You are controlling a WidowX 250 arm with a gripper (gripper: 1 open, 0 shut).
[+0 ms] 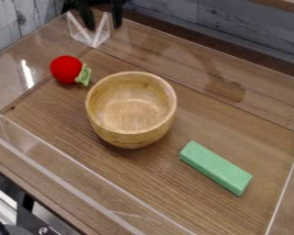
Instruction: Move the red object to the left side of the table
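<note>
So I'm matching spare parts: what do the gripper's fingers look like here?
Only the lower end of the gripper shows at the top edge: black fingers. No cables or markings are visible.

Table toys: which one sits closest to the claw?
The red toy fruit, lying at the left beside the wooden bowl, is closest to the claw. The green block lies farthest, at the front right.
</note>
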